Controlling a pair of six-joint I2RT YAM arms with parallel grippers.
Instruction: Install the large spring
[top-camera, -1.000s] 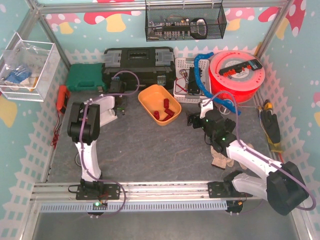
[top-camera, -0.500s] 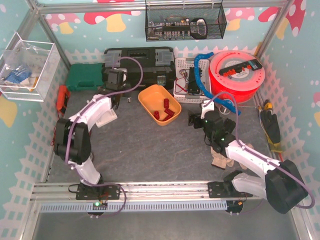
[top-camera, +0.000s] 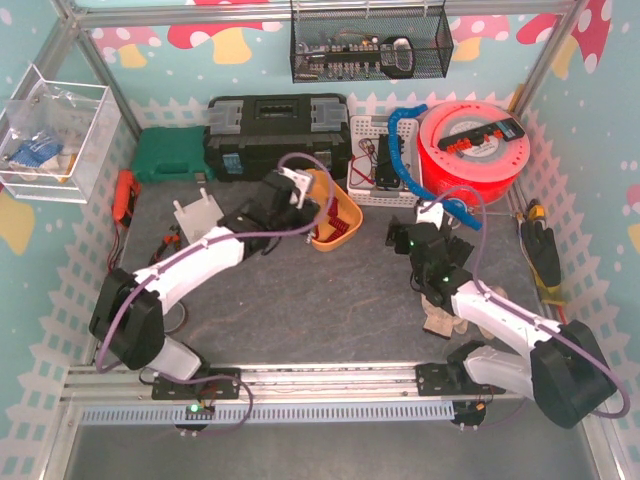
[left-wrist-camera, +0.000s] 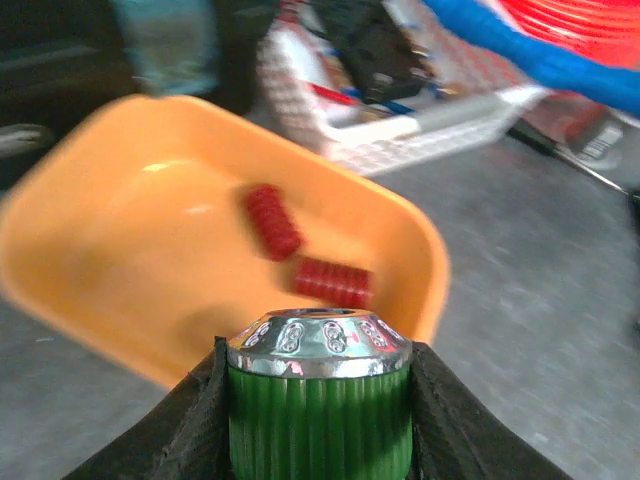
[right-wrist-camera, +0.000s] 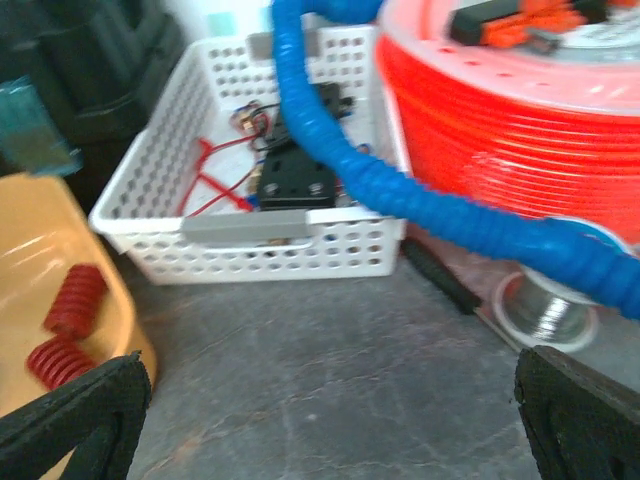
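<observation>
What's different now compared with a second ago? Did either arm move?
The left gripper swung right, from in front of the black toolbox to over the orange tray of red springs; it is shut on a green cylinder. No grab or release shows. The right gripper, open, barely shifted; the tray and the rest stayed put.

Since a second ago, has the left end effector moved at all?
Yes. The left end effector, shut on a green cylinder, swung right along the black toolbox front, from its left half to the orange tray left rim.
</observation>
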